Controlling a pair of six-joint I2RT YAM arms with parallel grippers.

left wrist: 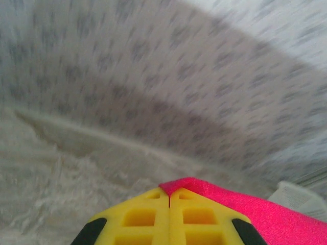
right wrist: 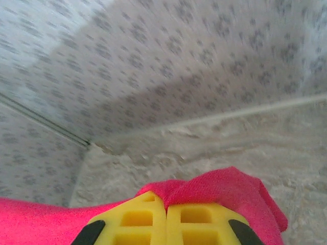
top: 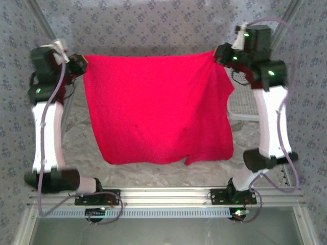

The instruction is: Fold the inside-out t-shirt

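Note:
The inside-out t-shirt point(top: 156, 109) is bright red and hangs as a wide sheet, stretched between both arms above the table. My left gripper point(top: 80, 62) is shut on its upper left corner. In the left wrist view the yellow fingers point(left wrist: 153, 217) meet, and red cloth point(left wrist: 245, 209) runs out of their tip to the right. My right gripper point(top: 218, 55) is shut on the upper right corner. In the right wrist view the red cloth point(right wrist: 230, 191) bunches over the closed yellow fingers point(right wrist: 148, 219). The shirt's lower edge hangs loose near the table's front.
A white plastic basket point(top: 240, 104) stands at the right, partly behind the right arm and the shirt. Crinkled pale covering point(top: 76, 143) lies on the table. Patterned walls point(top: 153, 25) close in the back and both sides. A metal rail point(top: 168, 196) runs along the front.

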